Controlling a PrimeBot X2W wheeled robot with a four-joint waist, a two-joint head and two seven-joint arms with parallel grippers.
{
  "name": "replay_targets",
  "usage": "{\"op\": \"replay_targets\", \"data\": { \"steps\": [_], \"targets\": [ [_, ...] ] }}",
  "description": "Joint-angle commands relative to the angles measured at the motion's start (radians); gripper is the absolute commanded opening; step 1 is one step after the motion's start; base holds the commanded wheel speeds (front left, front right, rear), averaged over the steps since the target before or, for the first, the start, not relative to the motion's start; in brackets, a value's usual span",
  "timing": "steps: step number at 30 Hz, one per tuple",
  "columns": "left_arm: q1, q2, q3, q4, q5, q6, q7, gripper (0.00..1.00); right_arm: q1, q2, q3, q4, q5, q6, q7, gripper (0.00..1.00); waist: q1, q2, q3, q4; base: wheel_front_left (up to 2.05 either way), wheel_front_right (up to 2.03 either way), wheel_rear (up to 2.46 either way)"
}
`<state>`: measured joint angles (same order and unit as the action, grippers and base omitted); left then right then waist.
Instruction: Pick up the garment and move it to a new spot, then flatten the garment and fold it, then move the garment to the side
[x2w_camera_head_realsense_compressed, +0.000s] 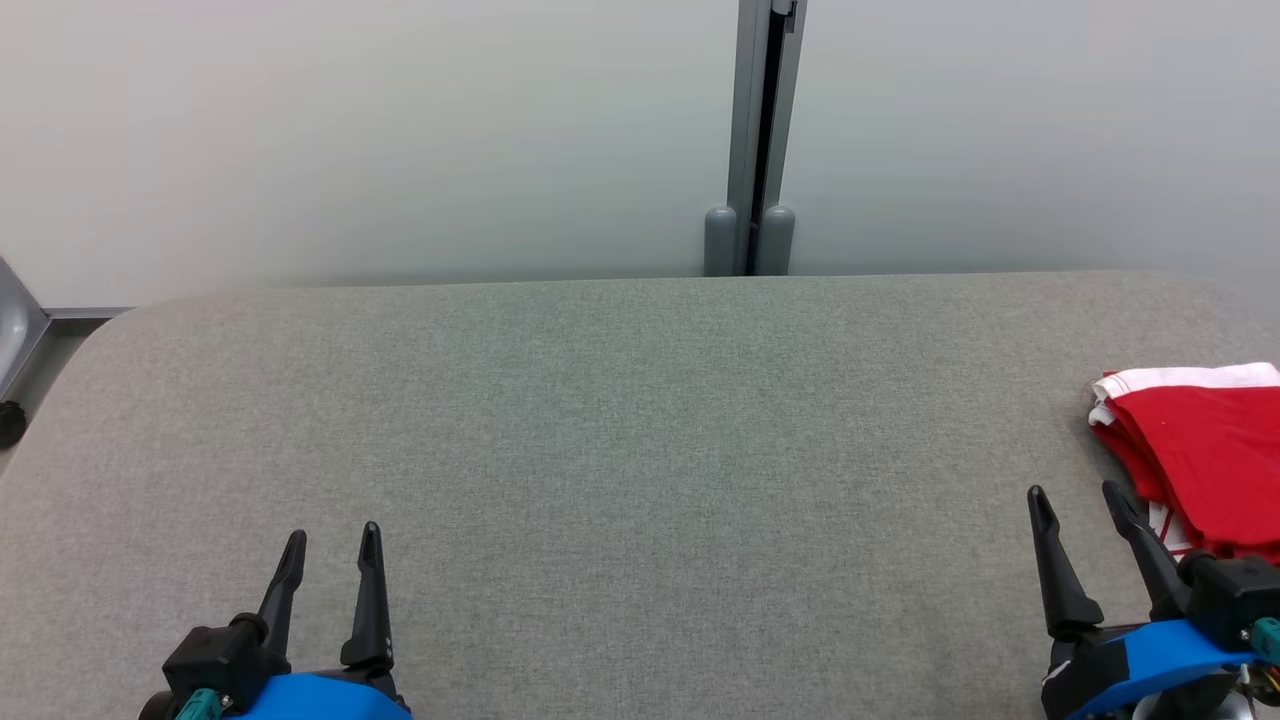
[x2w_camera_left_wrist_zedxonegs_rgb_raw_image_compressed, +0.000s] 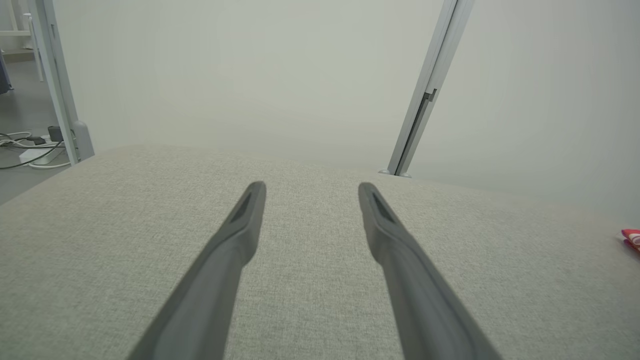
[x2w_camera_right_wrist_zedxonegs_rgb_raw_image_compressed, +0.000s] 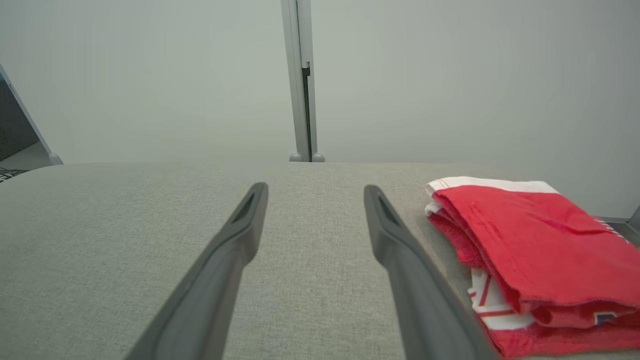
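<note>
Red garment (x2w_camera_head_realsense_compressed: 1200, 440) sits just right of right end effector (x2w_camera_head_realsense_compressed: 1076, 493); left end effector (x2w_camera_head_realsense_compressed: 333, 535) well apart; both spread wide, empty.

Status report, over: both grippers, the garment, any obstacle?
Left gripper open, empty. Right gripper open, empty, beside folded red-and-white fabric garment at right side of grey fabric-covered table. No obstacle seen.

A grey fabric-topped desk (x2w_camera_head_realsense_compressed: 600, 420) meets pale, evenly lit wall panels (x2w_camera_head_realsense_compressed: 350, 130). A grey metal post (x2w_camera_head_realsense_compressed: 748, 130) stands between the panels.
</note>
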<state>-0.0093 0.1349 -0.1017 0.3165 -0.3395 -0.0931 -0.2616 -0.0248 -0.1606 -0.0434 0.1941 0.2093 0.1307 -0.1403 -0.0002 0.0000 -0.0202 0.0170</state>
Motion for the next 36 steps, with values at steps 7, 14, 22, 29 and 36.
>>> {"op": "replay_targets", "data": {
  "steps": [7, 14, 22, 29, 36],
  "targets": [
    [0.006, -0.016, 0.026, 0.014, 0.017, -0.009, -0.004, 1.0, 0.065, 0.054, -0.04, -0.12, -0.035, 0.0, 0.059, 1.0, 0.0002, 0.0, 0.001, 0.001, 0.0, 0.0, 0.0],
    [0.007, -0.022, 0.045, 0.026, 0.025, -0.016, -0.004, 1.0, 0.076, 0.071, -0.045, -0.139, -0.05, 0.0, 0.076, 1.0, 0.0002, 0.0, 0.004, -0.018, 0.0, 0.0, 0.0],
    [-0.002, -0.025, 0.045, 0.038, 0.034, -0.025, -0.004, 1.0, 0.092, 0.087, -0.05, -0.149, -0.052, 0.0, 0.089, 1.0, 0.0002, 0.0, 0.004, -0.023, 0.0, 0.0, 0.0],
    [-0.011, -0.023, 0.04, 0.047, 0.033, -0.031, -0.004, 1.0, 0.09, 0.087, -0.041, -0.139, -0.047, 0.0, 0.086, 1.0, 0.0002, 0.0, 0.004, -0.02, 0.0, 0.0, 0.0],
    [0.013, -0.028, 0.043, 0.068, 0.027, -0.028, 0.007, 0.0, 0.078, 0.09, -0.039, -0.107, -0.042, 0.0, 0.089, 0.0, 0.0002, 0.0, 0.004, -0.02, 0.0, 0.0, 0.0]
  ]
}}
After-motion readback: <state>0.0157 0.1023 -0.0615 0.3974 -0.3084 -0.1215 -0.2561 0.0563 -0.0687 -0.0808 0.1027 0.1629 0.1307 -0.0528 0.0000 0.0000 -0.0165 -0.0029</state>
